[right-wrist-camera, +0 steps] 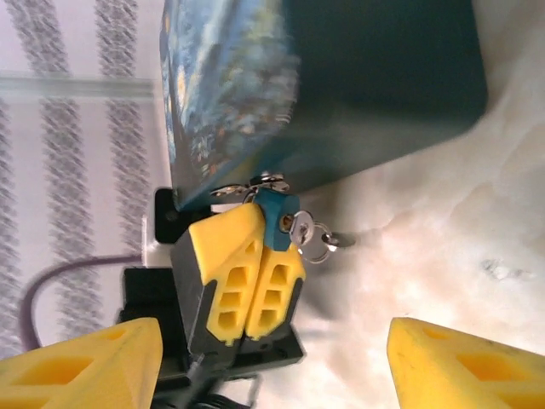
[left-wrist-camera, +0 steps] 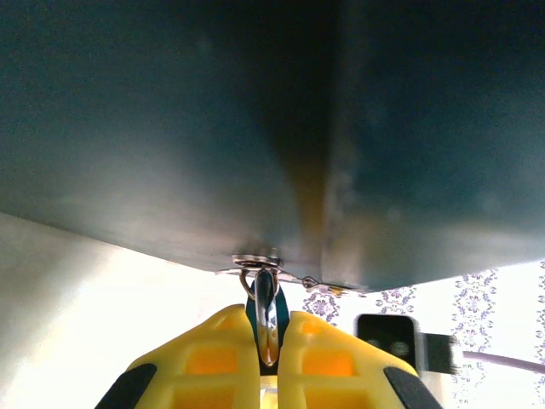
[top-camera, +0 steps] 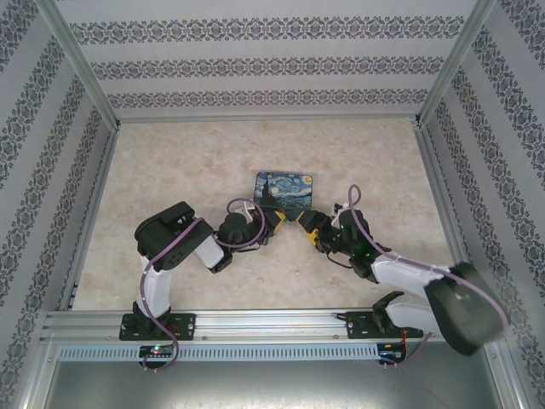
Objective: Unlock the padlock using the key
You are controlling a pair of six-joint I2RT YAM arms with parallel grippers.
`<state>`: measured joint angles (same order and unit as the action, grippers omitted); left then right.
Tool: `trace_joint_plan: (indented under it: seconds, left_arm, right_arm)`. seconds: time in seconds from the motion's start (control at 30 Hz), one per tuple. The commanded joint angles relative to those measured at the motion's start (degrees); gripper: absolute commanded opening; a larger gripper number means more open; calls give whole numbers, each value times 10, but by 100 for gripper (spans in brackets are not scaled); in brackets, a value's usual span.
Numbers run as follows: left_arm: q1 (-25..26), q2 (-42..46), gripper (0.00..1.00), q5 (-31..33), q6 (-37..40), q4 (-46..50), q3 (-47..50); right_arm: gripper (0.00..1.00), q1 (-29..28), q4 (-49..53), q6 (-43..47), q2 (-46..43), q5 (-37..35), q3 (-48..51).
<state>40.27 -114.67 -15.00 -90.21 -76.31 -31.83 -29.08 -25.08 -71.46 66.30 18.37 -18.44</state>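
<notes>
At the near edge of the tin (top-camera: 285, 189), around the middle of the desk (top-camera: 187, 153), the left end effector (right-wrist-camera: 266, 247) is pressed together on the padlock (right-wrist-camera: 274, 211). It pinches the teal body from both sides, with the keyhole face left bare. That grip looks meant to hold the lock steady against a twist. The shackle (left-wrist-camera: 266, 324) rises between the yellow tips to the silvery clasp (left-wrist-camera: 255, 260) on the tin, so the padlock is tethered there and cannot be carried off. Whether the shackle is sprung I cannot tell.

The key (right-wrist-camera: 308, 232) sits in the keyhole. Its long axis carries on the line of the padlock, and its head and small ring (right-wrist-camera: 328, 243) point away from the tin toward the right arm.

The right end effector (top-camera: 308, 223) faces it just beside the padlock. Its fingers (right-wrist-camera: 85, 366) are spread wide on either side and grip nothing. It is probably lined up so the head falls between them for turning.
</notes>
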Motion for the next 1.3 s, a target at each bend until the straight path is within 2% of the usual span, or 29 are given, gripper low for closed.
trace_joint_plan:
  seconds: [0.0, 0.13, 0.23, 0.33, 0.47, 0.93, 1.27]
  left_arm:
    - [-6, 6, 0, -15, 13, -16, 1]
    - [-7, 12, 0, -23, 10, 1, -3]
    - [-7, 11, 0, -28, 5, 9, -9]
    - [-7, 13, 0, -33, 1, 16, -13]
    - [-7, 22, 0, -38, 3, 30, -16]
    - [-7, 32, 0, -54, -3, 46, -21]
    - [-7, 33, 0, -56, -6, 44, -18]
  right_arm:
    - [68, -16, 267, 218, -60, -83, -93]
    - [63, -45, 354, 363, -66, -155, -150]
    - [54, -79, 385, 439, -42, -209, -177]
    - [46, -112, 386, 479, -13, -259, -190]
    - [43, -145, 367, 525, 29, -298, -196]
    - [44, -172, 342, 595, 140, -315, -242]
    - [37, -176, 343, 599, 193, -320, -262]
